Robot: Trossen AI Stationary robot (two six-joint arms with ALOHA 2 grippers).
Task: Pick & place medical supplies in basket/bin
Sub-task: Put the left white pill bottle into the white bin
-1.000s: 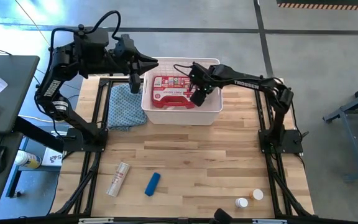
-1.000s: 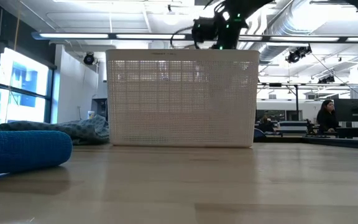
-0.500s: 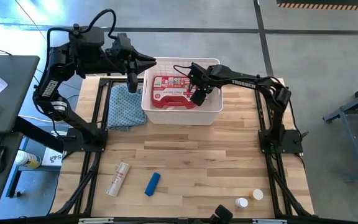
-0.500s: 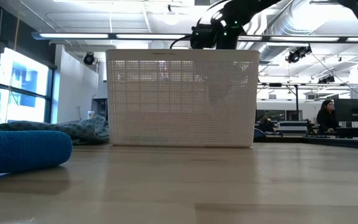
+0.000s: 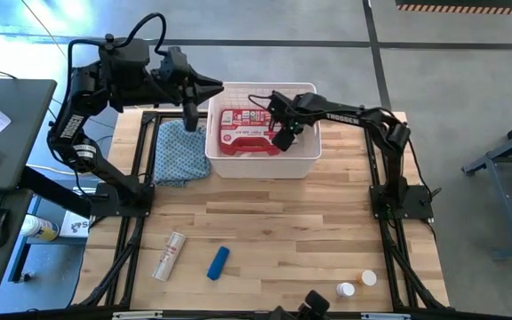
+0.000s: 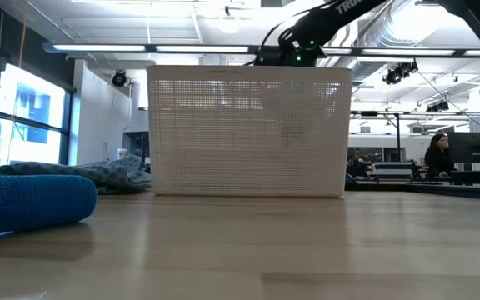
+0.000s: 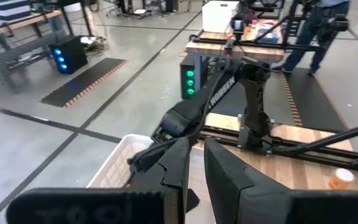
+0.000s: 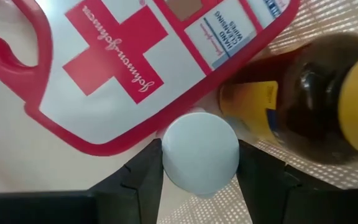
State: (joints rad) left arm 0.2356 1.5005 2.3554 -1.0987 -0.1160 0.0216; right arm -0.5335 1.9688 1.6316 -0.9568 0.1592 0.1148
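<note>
Inside basket (image 5: 306,164), right gripper (image 8: 199,163) clamps white bottle (image 8: 200,152); case (image 8: 135,68), amber bottle (image 8: 303,93) crowd.

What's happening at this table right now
The right gripper is down inside the white basket, holding a small white bottle between its fingers, next to the red first-aid case and an amber bottle. The left gripper hovers over the basket's left edge, empty. A tube, a blue tube and two pill bottles lie on the table.
</note>
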